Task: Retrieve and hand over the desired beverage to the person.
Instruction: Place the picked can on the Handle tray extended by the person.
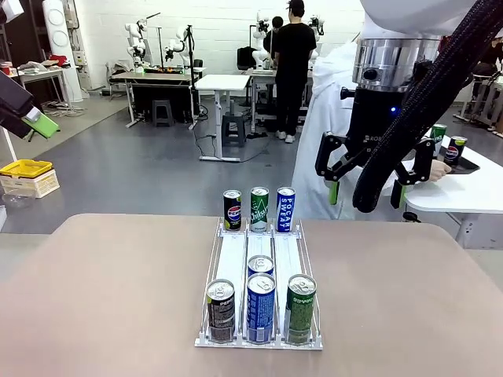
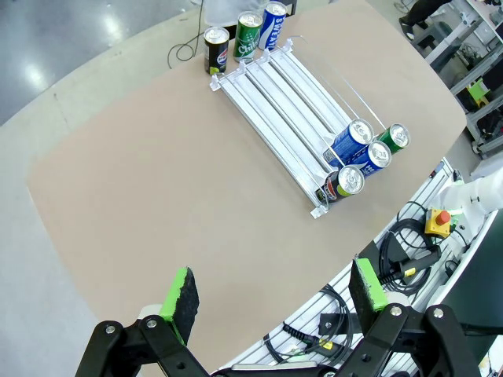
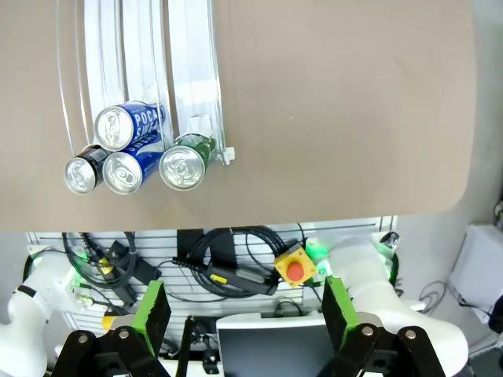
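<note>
The right gripper [image 1: 369, 177] hangs above the table's [image 1: 110, 290] near side, to the right of the rack, jaws spread wide and holding nothing; its own camera looks straight down past its green pads [image 3: 151, 308] at the rack's [image 3: 192, 71] near end. The left gripper [image 2: 271, 302] is also spread and empty, well off to the left of the rack and high above the table [image 2: 157, 196].

The rack [image 1: 232, 263] is a white three-lane tray lying lengthwise, from the robot's side towards the person [image 1: 330, 133]. At its near end stand a black can [image 1: 221, 311], a blue can [image 1: 260, 307] with a second blue can [image 1: 260, 269] just behind it, and a green can [image 1: 300, 308], all upright. Just beyond the rack's far end three more upright cans stand in a row: black [image 1: 232, 210], green [image 1: 259, 208], blue [image 1: 285, 209]. The person in white stands beyond the rack, to its right, largely hidden by the right arm.
</note>
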Available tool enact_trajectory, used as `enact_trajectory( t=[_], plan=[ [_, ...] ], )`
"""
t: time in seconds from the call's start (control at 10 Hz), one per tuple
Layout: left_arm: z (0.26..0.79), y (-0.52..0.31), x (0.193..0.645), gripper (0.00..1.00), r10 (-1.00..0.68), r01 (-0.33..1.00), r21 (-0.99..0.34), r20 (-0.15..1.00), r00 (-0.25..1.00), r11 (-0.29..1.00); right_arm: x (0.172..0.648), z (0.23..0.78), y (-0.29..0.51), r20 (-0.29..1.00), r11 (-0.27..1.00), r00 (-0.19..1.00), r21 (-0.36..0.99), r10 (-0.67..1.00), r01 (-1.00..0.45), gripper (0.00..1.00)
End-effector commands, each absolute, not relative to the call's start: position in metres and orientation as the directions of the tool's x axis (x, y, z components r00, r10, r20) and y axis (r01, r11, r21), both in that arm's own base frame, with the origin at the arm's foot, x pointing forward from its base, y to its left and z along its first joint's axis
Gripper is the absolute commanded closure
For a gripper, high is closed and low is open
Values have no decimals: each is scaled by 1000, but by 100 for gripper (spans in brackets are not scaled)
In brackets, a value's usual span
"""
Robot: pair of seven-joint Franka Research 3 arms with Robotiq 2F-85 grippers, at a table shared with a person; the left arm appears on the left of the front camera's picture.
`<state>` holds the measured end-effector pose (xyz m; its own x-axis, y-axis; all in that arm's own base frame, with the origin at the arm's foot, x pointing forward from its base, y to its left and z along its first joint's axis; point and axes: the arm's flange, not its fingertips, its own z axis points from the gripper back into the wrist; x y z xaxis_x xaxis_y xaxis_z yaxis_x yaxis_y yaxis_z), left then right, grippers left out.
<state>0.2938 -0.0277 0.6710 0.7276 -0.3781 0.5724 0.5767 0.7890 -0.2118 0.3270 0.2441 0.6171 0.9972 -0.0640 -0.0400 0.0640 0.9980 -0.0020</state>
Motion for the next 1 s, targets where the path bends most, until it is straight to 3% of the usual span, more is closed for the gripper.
enact_trajectory(
  t=[0.0,0.2,0.3,0.4,0.5,0.6,0.8,0.9],
  plan=[
    [671,-30,294,0,-369,576,-219,581,726,788,328,618,242,-40,998,997,-4,-60,59,0],
    [671,-30,294,0,-369,576,-219,581,726,788,327,617,244,-40,998,997,-2,-64,64,0],
    [671,-30,294,0,-369,576,-219,581,726,788,337,623,215,-67,991,997,129,-24,33,0],
    [671,-30,294,0,-369,576,-219,581,726,788,345,624,181,-12,968,998,246,60,-55,0],
    [671,-30,294,0,-369,576,-219,581,726,788,353,620,144,152,941,979,292,133,-173,0],
    [671,-30,294,0,-369,576,-219,581,726,788,359,609,103,262,914,963,375,56,-155,0],
    [671,-30,294,0,-369,576,-219,581,726,788,362,582,39,448,956,890,290,-87,-53,0],
    [671,-30,294,0,-369,576,-219,581,726,788,356,574,14,471,952,880,291,-54,-97,0]
  ],
)
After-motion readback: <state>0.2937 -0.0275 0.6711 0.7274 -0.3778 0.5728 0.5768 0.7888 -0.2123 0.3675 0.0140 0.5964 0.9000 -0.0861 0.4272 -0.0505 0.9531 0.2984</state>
